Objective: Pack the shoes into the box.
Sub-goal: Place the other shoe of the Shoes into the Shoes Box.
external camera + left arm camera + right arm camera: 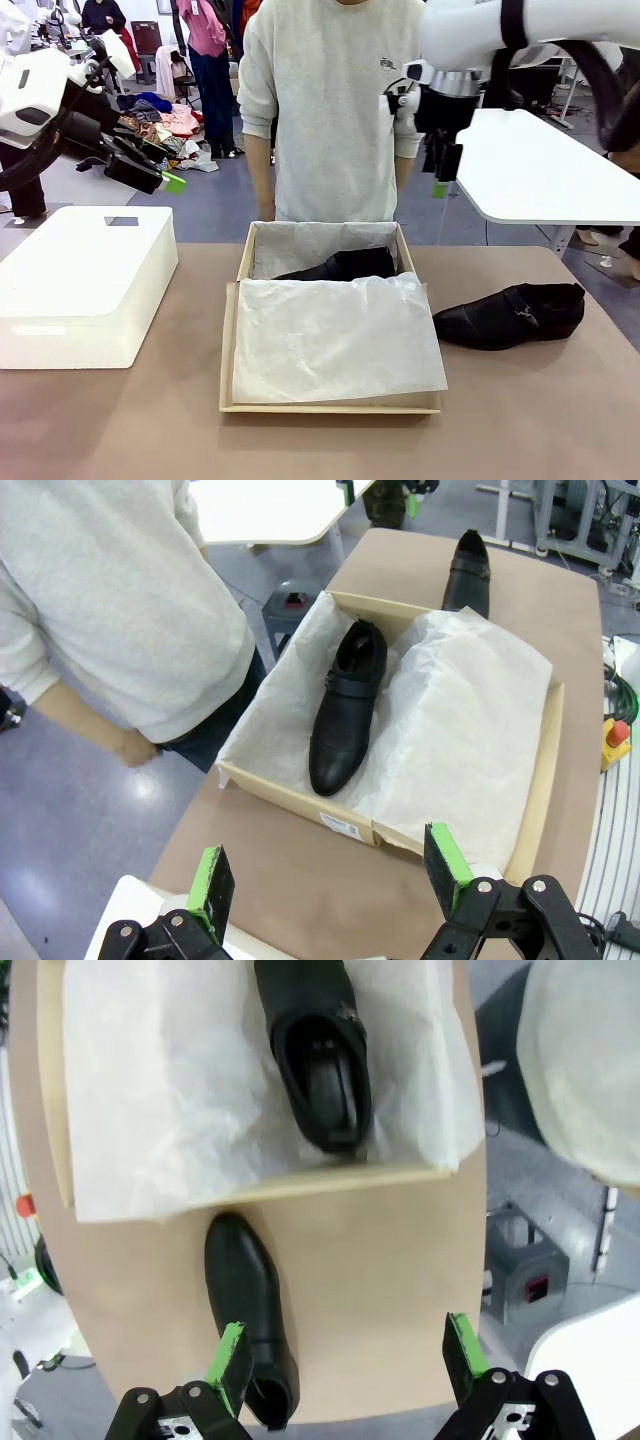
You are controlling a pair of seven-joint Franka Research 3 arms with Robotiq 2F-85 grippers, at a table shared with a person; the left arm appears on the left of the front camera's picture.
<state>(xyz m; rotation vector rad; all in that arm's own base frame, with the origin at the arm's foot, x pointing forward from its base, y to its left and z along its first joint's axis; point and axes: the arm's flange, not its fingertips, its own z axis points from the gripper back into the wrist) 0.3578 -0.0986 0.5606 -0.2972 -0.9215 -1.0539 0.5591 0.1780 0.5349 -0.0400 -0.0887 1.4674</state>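
A robot lab with an open, workshop-like floor.
Two white robot arms, the left arm (30, 95) and the right arm (480, 30), hang over a brown table (120, 420). A red stop button (617, 732) and cables (622, 695) sit beside it. Behind are a white worktable (550, 170) and a heap of clothes (165, 120) on the blue-grey floor (210, 200).
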